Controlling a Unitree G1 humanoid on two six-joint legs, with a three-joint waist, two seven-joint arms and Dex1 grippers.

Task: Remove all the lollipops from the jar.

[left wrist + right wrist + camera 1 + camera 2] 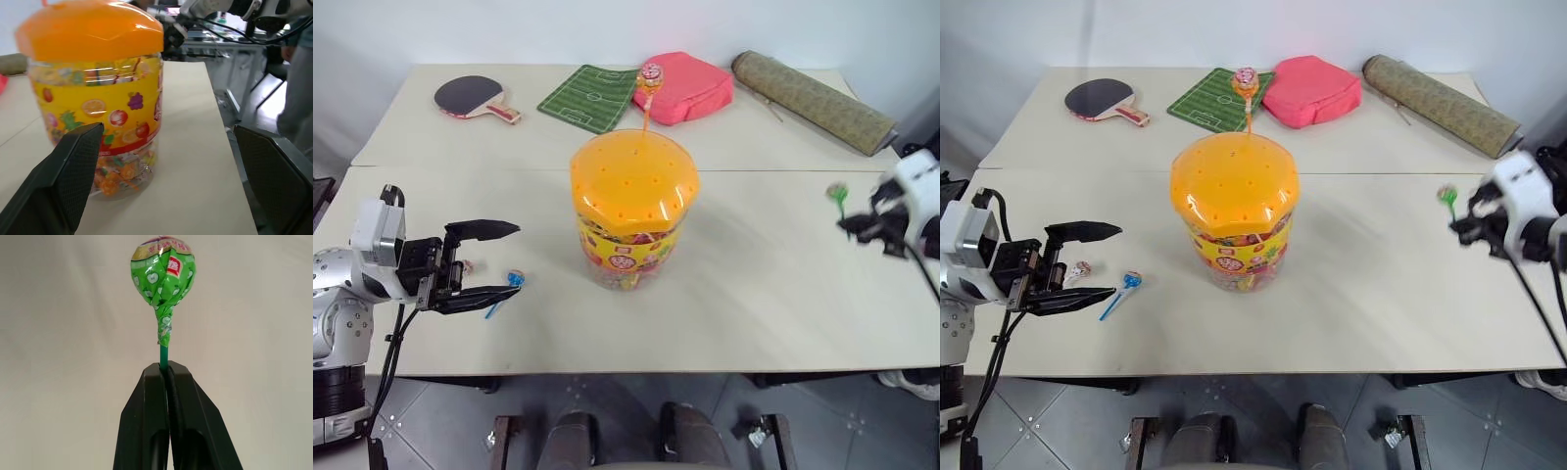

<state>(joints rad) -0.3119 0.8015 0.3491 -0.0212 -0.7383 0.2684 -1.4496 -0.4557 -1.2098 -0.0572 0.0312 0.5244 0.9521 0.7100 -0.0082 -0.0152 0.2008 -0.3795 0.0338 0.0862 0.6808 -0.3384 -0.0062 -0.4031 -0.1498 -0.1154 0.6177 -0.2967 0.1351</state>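
Jar (628, 211) stands upright near the middle of the table (783, 294), orange holed lid (632, 183) on, yellow-red label around the clear wall, wrapped candies visible at the bottom. One orange-stick lollipop (649, 88) stands up from the far side of the lid, its head well above the rim.

Blue-stick lollipop (1122, 290) lies flat on the table, left of the jar, just beside the tips of the left gripper (494, 262). Another small wrapped piece (1079, 269) lies between that gripper's fingers in the head views; probably a lollipop head, stick too faint to make out.

Left gripper is level, pointing toward the jar, jaws spread wide and holding nothing. Its wrist view shows the jar between the two finger pads (73, 171), apart from both.

Green-stick lollipop (164, 274) is out of the jar, held by the right gripper (166, 369) well right of the jar, above the table near its right edge. Jaws are pressed together on the green stick, wrapped head clear beyond the tips.

Along the far edge: table tennis paddle (475, 98), green football-pitch mat (589, 96), pink pouch (690, 88), rolled mat (813, 101).
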